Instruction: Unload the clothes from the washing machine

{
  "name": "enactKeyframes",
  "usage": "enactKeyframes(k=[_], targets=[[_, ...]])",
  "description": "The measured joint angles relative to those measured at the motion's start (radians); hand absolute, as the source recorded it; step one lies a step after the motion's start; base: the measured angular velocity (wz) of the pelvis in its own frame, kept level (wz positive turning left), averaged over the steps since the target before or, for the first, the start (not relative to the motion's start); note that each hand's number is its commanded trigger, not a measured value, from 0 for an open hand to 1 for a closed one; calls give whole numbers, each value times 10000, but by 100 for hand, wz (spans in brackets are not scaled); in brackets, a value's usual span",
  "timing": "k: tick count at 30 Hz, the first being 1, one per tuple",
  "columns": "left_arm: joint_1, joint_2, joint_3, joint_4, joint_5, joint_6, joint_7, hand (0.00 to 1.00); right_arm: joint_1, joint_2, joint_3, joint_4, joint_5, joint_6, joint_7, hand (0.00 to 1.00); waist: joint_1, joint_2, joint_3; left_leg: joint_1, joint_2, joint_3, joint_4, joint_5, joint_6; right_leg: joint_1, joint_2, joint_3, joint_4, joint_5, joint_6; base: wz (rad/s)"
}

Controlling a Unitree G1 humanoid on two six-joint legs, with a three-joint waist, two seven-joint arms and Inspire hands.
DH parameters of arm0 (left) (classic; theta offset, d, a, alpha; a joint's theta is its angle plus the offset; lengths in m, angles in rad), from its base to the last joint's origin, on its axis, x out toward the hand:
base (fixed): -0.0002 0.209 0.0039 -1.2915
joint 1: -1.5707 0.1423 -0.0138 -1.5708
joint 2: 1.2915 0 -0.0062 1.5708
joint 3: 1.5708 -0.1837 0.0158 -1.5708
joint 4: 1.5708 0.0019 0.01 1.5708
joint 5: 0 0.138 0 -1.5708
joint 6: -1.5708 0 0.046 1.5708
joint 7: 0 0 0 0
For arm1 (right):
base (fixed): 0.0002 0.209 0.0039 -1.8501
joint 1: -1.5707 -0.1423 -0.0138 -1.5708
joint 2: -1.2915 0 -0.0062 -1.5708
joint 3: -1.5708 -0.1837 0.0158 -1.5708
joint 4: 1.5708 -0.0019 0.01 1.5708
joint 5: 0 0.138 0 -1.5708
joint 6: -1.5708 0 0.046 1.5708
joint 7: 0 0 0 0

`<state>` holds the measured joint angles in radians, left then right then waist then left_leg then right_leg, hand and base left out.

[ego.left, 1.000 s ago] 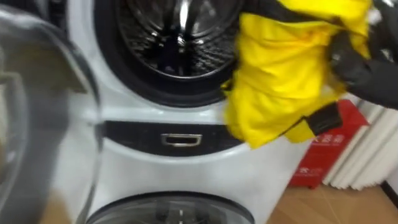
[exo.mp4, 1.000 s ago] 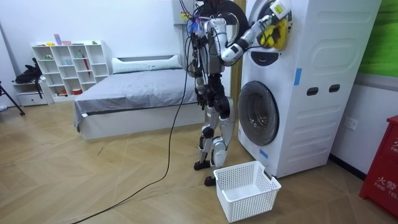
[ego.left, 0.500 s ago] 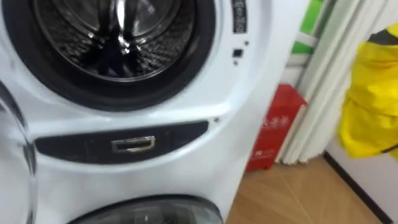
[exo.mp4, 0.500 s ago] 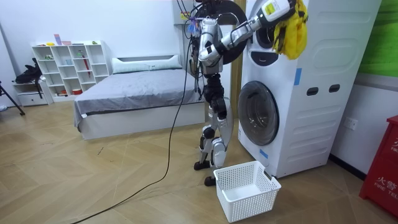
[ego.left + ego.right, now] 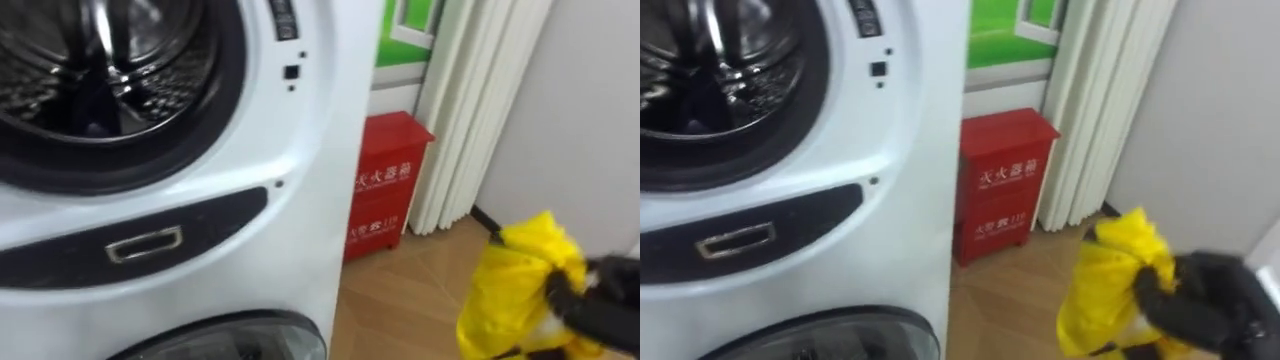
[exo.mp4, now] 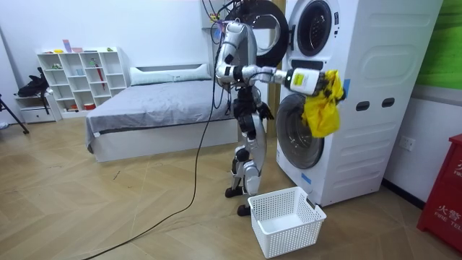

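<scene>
1. We see the right hand (image 5: 1205, 300) low at the right of the eye views. Its dark fingers are curled tightly around a bunch of the yellow garment (image 5: 505, 300), so this hand is closed and holds the cloth.
2. The garment is out of the drum. It hangs down from the hand and a little to its left, in the air above the wooden floor (image 5: 410, 300).
3. The washing machine (image 5: 300, 150) stands to the left of the hand and well apart from it. Its upper drum opening (image 5: 90, 70) is up and far to the left of the hand.
4. Under this opening there is a dark strip with a metal handle (image 5: 145, 243). Lower still we see the top edge of a second round door (image 5: 220, 340).
5. Between the machine and the hand, further back, a red box (image 5: 385, 180) stands on the floor beside a white curtain (image 5: 470, 110).
6. In the room view the robot stands upright in front of the machine with its right arm stretched out at chest height. The garment hangs from the hand in front of the machine's front panel.
7. A white basket (image 6: 285, 220) stands on the floor well below the hand, apart from the garment.
8. The left hand (image 6: 264, 110) seems to be held only a little lower than the right hand in the room view. It is open.
</scene>
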<state>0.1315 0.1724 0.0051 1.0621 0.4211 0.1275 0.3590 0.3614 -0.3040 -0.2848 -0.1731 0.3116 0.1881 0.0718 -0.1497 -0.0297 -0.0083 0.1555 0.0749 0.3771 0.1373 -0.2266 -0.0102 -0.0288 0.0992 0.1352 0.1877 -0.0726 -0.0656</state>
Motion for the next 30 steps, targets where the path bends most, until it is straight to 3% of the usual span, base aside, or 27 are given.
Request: enactKeyframes(k=[3, 7, 10, 13, 15, 16, 22, 26, 29, 30], targets=[[20, -10, -283, -17, -525, -30, -180, 0, 30, 538, 336, 1472, -60, 26, -61, 100, -67, 112, -2, 22, 38, 43, -4, -11, -76, -74, 100, 62, 18, -33, -59, -7], [40, 9, -646, -18, -706, -60, -196, 0, 9, 561, 762, 2935, 14, -174, -337, 100, -69, 382, 0, 25, 108, 134, 8, -63, -161, -88, 199, 179, -7, -36, -102, -10], [102, 8, -891, -19, -862, -137, -203, 0, -40, 674, 1002, 4158, 5, -193, -565, 100, -68, 740, -24, -51, 162, 299, 30, -87, -201, -225, 278, 287, 42, -46, -164, -14], [101, -16, -1090, -39, -860, -271, -208, 0, -380, 787, 1063, 4904, 20, -220, -742, 100, -132, 1096, -3, -269, 159, 451, 93, -75, -218, -531, 336, 453, 218, -39, -197, -16], [67, -17, -1138, -44, -1049, -409, -204, 0, -565, 848, 1068, 5355, 31, -482, -911, 100, -219, 1277, 47, -407, 171, 481, 110, -70, -223, -664, 357, 507, 210, -32, -209, -7], [73, -16, -1209, -44, -1076, -415, -204, 0, -614, 848, 1065, 5478, 57, -537, -911, 100, -244, 1314, 42, -443, 167, 481, 101, -67, -228, -716, 360, 524, 216, -35, -207, -4], [186, -24, -1861, -152, -1139, -476, -305, 0, -803, 836, 1049, 6109, 1472, -927, -1024, 100, -506, 1994, -25, -924, 141, 569, 76, -66, -229, -1340, 386, 613, 350, -54, -196, -6], [131, -33, -1867, -187, -1133, -676, -401, 0, -1208, 841, 1034, 6850, 1604, -1099, -1038, 100, -644, 2346, 7, -1284, 103, 585, 92, -59, -225, -1855, 418, 811, 567, -74, -203, -16], [-29, -35, -1894, -323, -1134, -736, -491, 0, -1553, 831, 1001, 7357, 1963, -1331, -1032, 100, -688, 2502, 95, -1510, 44, 600, 94, -46, -207, -2210, 426, 949, 730, -114, -163, -17], [-81, -36, -1916, -345, -1140, -802, -515, 0, -1730, 831, 991, 7520, 2024, -1358, -1030, 100, -699, 2596, 64, -1624, 6, 602, 122, -41, -200, -2394, 431, 1044, 858, -143, -143, -21]])
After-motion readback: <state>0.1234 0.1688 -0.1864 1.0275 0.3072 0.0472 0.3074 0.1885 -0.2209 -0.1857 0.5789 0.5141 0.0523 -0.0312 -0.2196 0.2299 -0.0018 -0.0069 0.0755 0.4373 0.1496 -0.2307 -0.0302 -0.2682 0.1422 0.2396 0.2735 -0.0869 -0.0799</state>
